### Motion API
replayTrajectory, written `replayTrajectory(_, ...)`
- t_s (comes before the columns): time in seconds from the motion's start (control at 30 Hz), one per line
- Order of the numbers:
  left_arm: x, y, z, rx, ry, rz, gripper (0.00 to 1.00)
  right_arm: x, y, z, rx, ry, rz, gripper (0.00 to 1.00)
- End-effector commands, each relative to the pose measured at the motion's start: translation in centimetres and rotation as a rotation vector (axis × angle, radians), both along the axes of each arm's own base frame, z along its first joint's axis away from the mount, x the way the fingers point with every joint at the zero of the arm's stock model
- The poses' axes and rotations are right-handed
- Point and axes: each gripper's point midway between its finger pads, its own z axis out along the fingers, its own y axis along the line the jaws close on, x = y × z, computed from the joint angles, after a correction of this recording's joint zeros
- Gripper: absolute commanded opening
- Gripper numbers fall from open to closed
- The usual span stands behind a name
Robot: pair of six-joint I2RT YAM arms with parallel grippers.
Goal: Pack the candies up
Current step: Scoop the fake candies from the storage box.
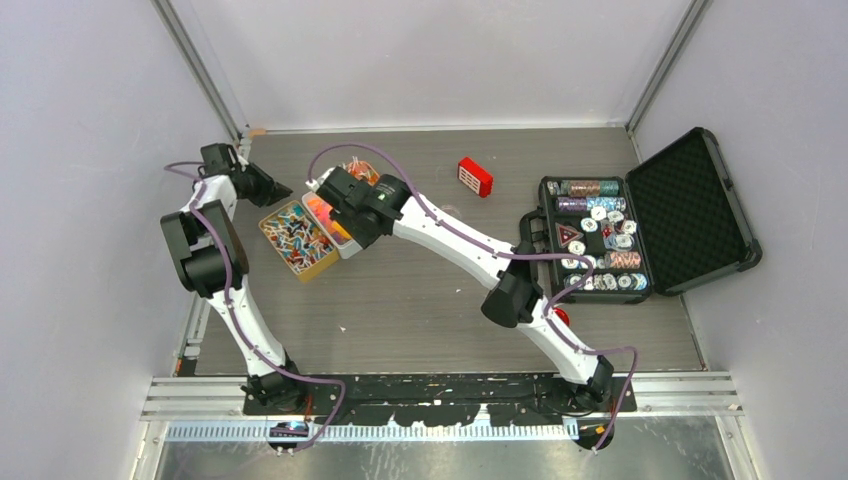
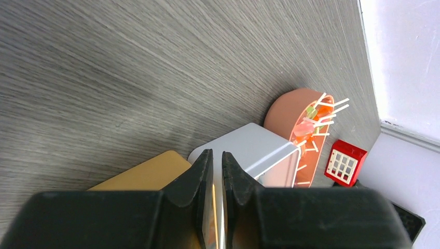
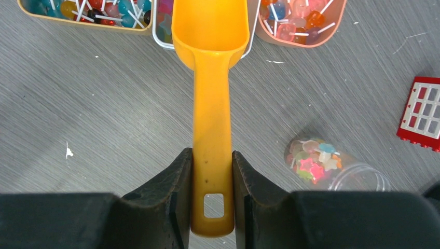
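Small bright candies [image 1: 322,212] fill a white tray [image 3: 158,39] between a yellow tray [image 1: 298,240] of multicoloured sweets and an orange tray [image 3: 303,31] of lollipops. My right gripper [image 3: 211,153] is shut on the handle of a yellow scoop [image 3: 210,31]. The scoop's bowl is empty and sits over the white tray's near edge. My left gripper [image 2: 213,154] is closed to a narrow gap at the far end of the trays. Thin yellow and white tray walls show between its fingers. In the top view it [image 1: 278,190] is at the trays' far left corner.
A clear jar [image 3: 324,166] of star candies stands upright to the right of the scoop. A small red box [image 1: 474,176] lies beyond it. An open black case [image 1: 690,210] of poker chips stands at the right.
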Motion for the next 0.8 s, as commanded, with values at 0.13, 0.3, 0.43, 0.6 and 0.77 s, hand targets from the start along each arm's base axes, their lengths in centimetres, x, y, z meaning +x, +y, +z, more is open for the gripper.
replayTrajectory(0.13,0.2,-1.2,0.7,-0.057,-0.04,-0.038,0.13,1.9,1.3,0.1,0.035,-0.047,0.004,0.0)
replayTrajectory(0.3,-0.1,-1.3,0.6,-0.057,-0.036,-0.039,0.13,2.6,1.3,-2.9,-0.028,-0.036,0.017,0.0)
replayTrajectory(0.43,-0.2,-1.4,0.2,-0.067,-0.026,-0.045,0.13,3.3,1.5,-4.3,-0.042,-0.034,0.011,0.0)
replayTrajectory(0.6,-0.3,-1.5,-0.1,-0.074,-0.017,-0.048,0.13,4.6,2.0,-5.1,-0.023,-0.055,-0.003,0.0)
replayTrajectory(0.77,-0.4,-1.7,-0.4,-0.08,-0.011,-0.053,0.13,5.5,2.9,-5.2,0.016,-0.081,0.001,0.0)
